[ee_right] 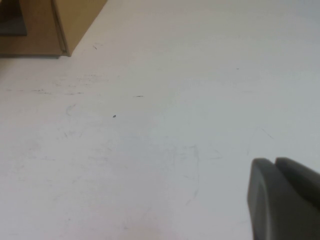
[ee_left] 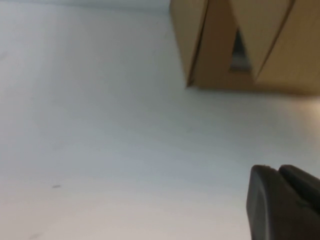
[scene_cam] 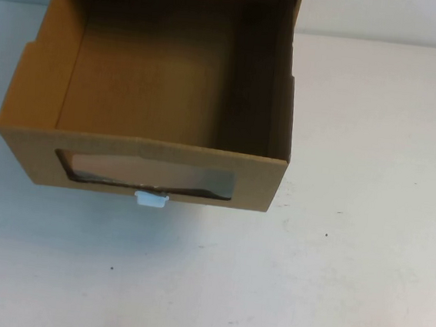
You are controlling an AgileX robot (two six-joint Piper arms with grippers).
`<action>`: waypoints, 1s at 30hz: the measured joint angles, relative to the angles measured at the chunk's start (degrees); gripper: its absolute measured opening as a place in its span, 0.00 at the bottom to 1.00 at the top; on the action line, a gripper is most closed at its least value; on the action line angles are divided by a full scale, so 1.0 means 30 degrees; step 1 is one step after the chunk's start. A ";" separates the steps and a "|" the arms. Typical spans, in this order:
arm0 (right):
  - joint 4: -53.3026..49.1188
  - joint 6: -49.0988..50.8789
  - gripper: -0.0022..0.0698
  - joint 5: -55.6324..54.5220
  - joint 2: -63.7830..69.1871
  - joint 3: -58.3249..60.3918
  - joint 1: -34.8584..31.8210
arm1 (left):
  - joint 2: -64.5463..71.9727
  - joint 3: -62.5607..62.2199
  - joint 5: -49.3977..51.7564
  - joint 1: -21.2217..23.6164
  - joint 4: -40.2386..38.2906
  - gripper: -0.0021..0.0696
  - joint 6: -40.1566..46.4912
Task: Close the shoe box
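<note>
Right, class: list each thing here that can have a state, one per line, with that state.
shoe box: drawer pulled out, open on top, looks empty.
white pull tab: below the window, nothing touching it.
left tool: over bare table, apart from the box.
right tool: over bare table, apart from the box.
</note>
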 joint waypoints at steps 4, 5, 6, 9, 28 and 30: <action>0.0000 0.0000 0.01 0.0000 0.0000 0.0000 0.0000 | 0.0000 0.0000 -0.1645 0.0000 -0.4680 0.02 -0.0455; 0.0000 0.0000 0.01 0.0000 0.0000 0.0000 0.0000 | 0.0000 0.0000 -0.2143 0.0000 -0.5797 0.02 -0.0492; 0.0000 0.0000 0.01 0.0000 0.0000 0.0000 0.0000 | 0.0000 0.0000 -0.2543 0.0000 -0.6578 0.02 -0.0483; 0.0000 0.0000 0.01 0.0000 0.0000 0.0000 0.0000 | 0.0000 0.0000 -0.4108 0.0000 -0.8314 0.02 -0.0483; 0.0000 0.0000 0.01 0.0000 -0.0030 0.0000 0.0000 | 1.3191 -1.4392 0.4322 0.0000 -0.8203 0.02 0.5449; 0.0000 0.0000 0.01 0.0000 -0.0030 0.0000 0.0000 | 1.5392 -1.7101 0.5500 0.0000 -0.8722 0.02 0.6672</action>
